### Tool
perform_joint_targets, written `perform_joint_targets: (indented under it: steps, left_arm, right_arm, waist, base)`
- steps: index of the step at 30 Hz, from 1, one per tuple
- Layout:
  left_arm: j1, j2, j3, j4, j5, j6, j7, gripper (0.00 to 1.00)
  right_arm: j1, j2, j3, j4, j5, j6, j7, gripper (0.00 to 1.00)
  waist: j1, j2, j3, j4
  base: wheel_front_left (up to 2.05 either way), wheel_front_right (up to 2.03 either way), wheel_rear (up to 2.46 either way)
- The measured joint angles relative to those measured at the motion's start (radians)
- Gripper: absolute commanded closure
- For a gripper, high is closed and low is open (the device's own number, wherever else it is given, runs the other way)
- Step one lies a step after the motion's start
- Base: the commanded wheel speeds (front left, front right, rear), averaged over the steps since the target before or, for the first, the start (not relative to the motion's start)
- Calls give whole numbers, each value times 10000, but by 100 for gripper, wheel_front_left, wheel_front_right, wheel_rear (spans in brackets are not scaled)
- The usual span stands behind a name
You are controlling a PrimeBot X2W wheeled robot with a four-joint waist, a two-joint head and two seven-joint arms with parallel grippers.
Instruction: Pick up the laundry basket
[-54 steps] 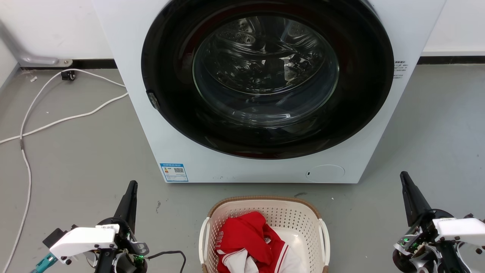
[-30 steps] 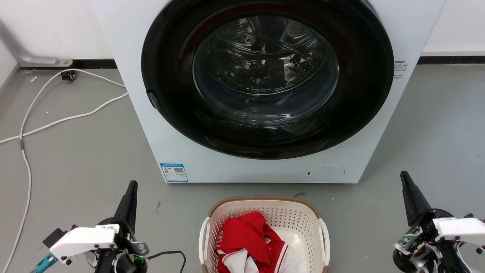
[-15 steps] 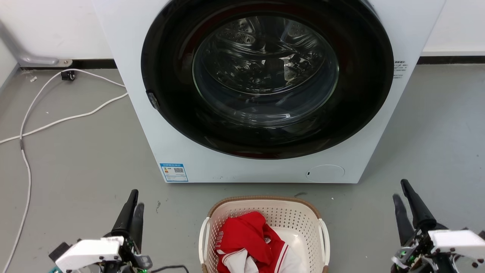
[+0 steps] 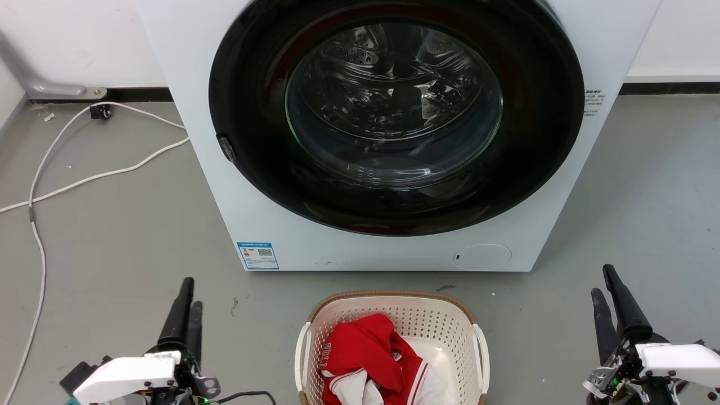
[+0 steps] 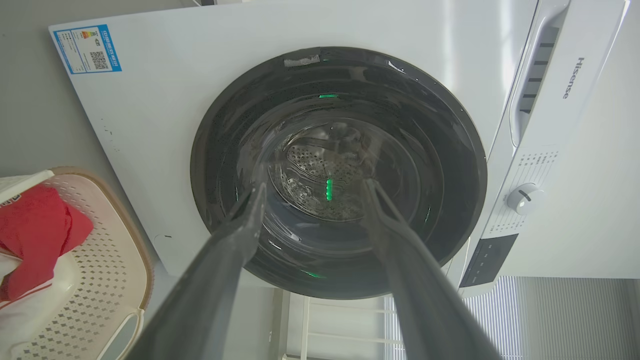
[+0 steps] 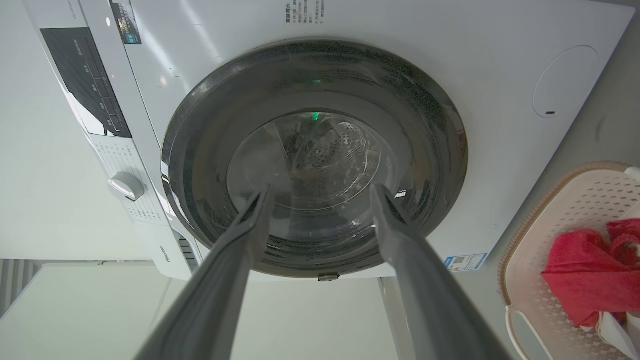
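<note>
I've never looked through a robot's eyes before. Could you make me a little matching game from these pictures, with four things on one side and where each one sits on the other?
Things:
1. laundry basket
2. red garment
3. white cable
4. blue label

Places:
A. stuck low on the front of the washing machine
B. heaped inside the basket
C. trailing over the floor, left of the machine
D. standing on the floor, before the machine's door

Pairs: 1-D, 2-B, 3-C, 4-A

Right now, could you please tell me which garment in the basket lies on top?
The red garment: it is bunched over the white garment, which shows from beneath it toward the right side of the basket.
</note>
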Motion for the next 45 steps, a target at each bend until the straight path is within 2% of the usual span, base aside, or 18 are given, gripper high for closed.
perform_joint_targets:
  steps: [5, 13, 17, 20, 27, 35, 39, 45]
  left_arm:
    - [12, 4, 267, -42, 566, 86, -219, 0]
    - [22, 6, 479, -468, 1684, 435, -533, 0]
    - [25, 6, 499, -1024, 2759, 562, -700, 0]
    - [28, 6, 426, -1492, 3547, 842, -798, 0]
    - [72, 8, -196, -2418, 5659, 1114, -1045, 0]
    - [160, 10, -1074, -2905, 8006, 1478, -1296, 0]
    - [228, 12, -1488, -2982, 8805, 1557, -1409, 0]
    - [343, 192, -1983, -2989, 9658, 1434, -1578, 0]
  right_arm:
    - [14, 4, -119, 17, -794, 0, -230, 0]
    - [-5, 2, -389, -562, -3323, 0, -545, 0]
    - [-10, 4, -416, -955, -4579, 0, -690, 0]
    - [-17, 4, -462, -1248, -5476, 0, -790, 0]
    - [-19, 4, -286, -1810, -7660, 0, -1051, 0]
    - [85, 4, -119, -2063, -9421, 0, -1304, 0]
    - [153, 4, -73, -2073, -10195, 0, -1407, 0]
    - [274, 4, 4, -2069, -11093, 2, -1599, 0]
  waist:
    - [0, 0, 4, -3]
    - [0, 0, 27, 2]
    - [0, 0, 52, 13]
    - [0, 0, 74, 14]
    - [0, 0, 142, 0]
    - [0, 0, 196, -52]
    - [0, 0, 196, -65]
    - [0, 0, 196, -72]
  base:
    - [0, 0, 0]
    - [0, 0, 0]
    - [0, 0, 0]
    - [0, 0, 0]
    - [0, 0, 0]
    - [0, 0, 0]
    - [0, 0, 0]
    - [0, 0, 0]
